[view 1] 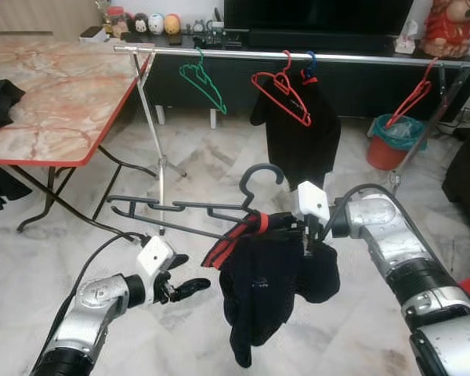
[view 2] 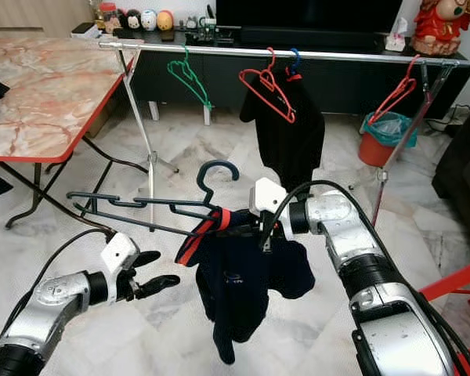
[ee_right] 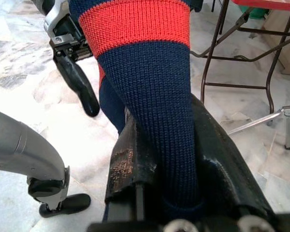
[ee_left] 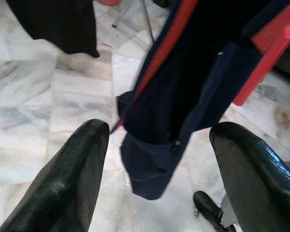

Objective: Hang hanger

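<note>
Dark plastic is forming the hanger (view 1: 189, 209), which is carrying a navy garment (view 1: 266, 286) with a red band and is sitting mid-scene, nearer than the rail (view 1: 298, 56). The right gripper (ee_right: 166, 159) is clamping the knit fabric at the hanger's right end. The left gripper (view 1: 189, 288) is hovering lower left, fingers (ee_left: 67, 179) apart and empty. The load is probably light but off-balance: stiff frame, soft cloth prone to slipping. A grasp near the hook (view 1: 264, 177) should be steadier.

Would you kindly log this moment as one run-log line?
right gripper: shut on navy garment on dark hanger | left gripper: open, free | rail: hanger not yet hung
</note>
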You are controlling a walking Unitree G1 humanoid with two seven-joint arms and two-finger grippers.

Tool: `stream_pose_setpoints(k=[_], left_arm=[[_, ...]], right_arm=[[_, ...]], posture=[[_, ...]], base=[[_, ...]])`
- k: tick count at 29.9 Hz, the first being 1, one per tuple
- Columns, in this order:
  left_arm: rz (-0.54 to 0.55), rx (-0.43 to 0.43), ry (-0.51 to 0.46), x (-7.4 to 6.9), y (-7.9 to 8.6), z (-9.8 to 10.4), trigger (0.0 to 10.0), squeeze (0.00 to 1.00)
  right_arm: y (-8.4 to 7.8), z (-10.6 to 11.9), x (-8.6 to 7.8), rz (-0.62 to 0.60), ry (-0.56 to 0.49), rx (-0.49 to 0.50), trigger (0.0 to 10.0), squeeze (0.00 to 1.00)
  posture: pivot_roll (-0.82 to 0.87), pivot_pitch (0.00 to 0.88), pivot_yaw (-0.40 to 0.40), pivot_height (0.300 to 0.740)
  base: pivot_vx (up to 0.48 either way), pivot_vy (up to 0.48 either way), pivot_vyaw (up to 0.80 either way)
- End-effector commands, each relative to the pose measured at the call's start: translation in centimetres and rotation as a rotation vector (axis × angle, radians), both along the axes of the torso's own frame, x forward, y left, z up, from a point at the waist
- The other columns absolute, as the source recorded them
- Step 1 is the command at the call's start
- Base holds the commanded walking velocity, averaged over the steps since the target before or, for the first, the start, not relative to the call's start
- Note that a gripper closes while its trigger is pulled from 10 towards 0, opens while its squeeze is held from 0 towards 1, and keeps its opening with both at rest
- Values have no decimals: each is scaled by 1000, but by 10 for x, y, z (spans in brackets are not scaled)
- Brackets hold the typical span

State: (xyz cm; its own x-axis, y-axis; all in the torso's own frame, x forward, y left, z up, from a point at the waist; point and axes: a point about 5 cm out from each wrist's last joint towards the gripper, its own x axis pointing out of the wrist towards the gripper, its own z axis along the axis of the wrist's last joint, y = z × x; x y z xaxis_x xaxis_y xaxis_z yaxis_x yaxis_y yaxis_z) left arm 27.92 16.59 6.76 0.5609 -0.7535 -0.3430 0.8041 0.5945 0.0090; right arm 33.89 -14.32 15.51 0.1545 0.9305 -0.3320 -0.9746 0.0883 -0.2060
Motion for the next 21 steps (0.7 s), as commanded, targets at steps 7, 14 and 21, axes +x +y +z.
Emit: stream_pose_setpoints(k=[7, 14, 21], left_arm=[[-1, 4, -40, 8, -8, 4, 10000, 0], [-15, -28, -37, 10, -16, 7, 10000, 0], [-21, -38, -60, 15, -27, 8, 10000, 0]], right_arm=[[6, 11, 1, 43, -43, -6, 10000, 0], [7, 11, -2, 72, -33, -7, 10000, 0], [9, 16, -1, 92, -42, 4, 10000, 0]], posture=[[93, 0, -1, 740], [83, 0, -4, 740], [80, 0, -7, 740]], base=[[0, 0, 0], [0, 0, 0], [0, 0, 0]])
